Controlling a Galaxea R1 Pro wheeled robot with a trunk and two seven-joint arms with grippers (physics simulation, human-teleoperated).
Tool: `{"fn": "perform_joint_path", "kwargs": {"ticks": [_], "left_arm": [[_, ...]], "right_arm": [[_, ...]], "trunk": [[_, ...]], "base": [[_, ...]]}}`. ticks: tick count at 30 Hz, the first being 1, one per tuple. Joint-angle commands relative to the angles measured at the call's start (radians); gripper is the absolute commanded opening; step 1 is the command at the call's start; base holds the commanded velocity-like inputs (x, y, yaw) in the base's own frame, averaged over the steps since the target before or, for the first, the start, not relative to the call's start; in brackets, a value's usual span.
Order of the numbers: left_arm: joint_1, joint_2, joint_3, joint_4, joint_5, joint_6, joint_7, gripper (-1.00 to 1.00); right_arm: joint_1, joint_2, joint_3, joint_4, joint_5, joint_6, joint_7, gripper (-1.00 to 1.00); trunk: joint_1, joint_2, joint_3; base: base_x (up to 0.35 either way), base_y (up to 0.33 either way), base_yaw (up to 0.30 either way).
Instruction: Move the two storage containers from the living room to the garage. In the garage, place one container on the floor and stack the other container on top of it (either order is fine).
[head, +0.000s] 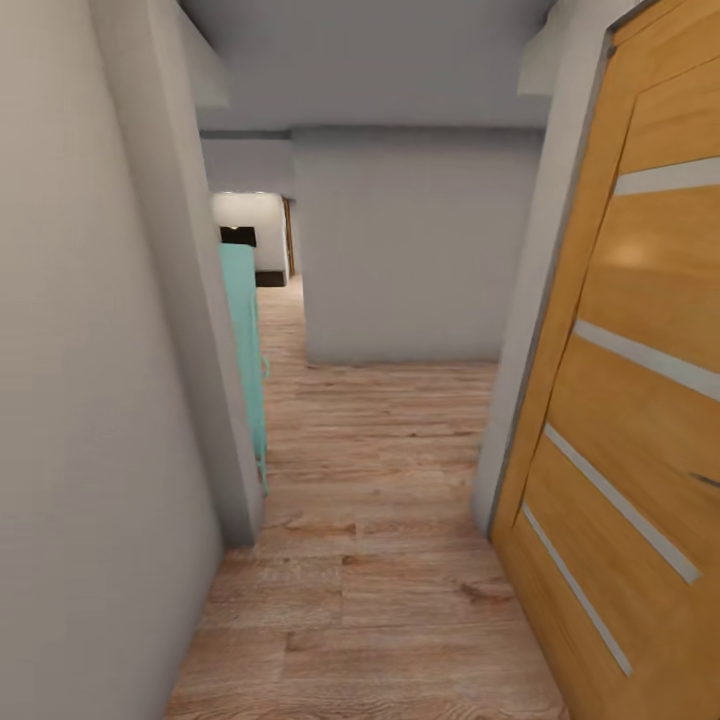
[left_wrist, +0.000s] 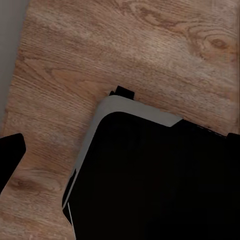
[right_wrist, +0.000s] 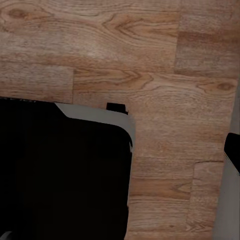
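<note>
A: What is seen from the head view?

B: A narrow hallway with a wood plank floor (head: 380, 560) is seen. A wooden door (head: 630, 400) with pale strips stands just right of the passage, and a turquoise cabinet (head: 245, 340) stands beyond the door, against the left wall (head: 90, 400). A grey wall (head: 410, 250) stands ahead past the door, with the way open to its left.

A: Where are the storage containers?

B: Their place cannot be told; none is pictured here.

A: And the pincers?

B: Whether either is released or clenched cannot be told. In both wrist views the robot's dark base (left_wrist: 160, 180) is seen over planks.

A: Which step is in hand?

B: Travel, it is judged. Next, the base must be kept off the door and steered onward.
</note>
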Motion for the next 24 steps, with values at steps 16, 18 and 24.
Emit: {"fn": "perform_joint_path", "kwargs": {"ticks": [16, 18, 24], "left_arm": [[-0.001, -0.002, -0.009, 0.0, 0.006, -0.007, 0.003, 1.0], [-0.001, -0.002, -0.009, 0.0, 0.006, -0.008, 0.003, 1.0], [-0.001, -0.003, -0.009, 0.0, 0.004, -0.005, 0.003, 1.0]], "right_arm": [[-0.001, 0.004, 0.007, 0.003, -0.01, -0.006, -0.002, 1.0], [-0.001, 0.004, 0.007, 0.003, -0.009, -0.006, -0.002, 1.0], [-0.001, 0.004, 0.007, 0.003, -0.009, -0.006, -0.002, 1.0]], "trunk": [[0.001, -0.001, -0.002], [0.001, -0.001, -0.002], [0.001, -0.001, -0.002]], "base": [[0.323, 0.0, 0.0], [0.323, 0.0, 0.0], [0.323, 0.0, 0.0]]}}
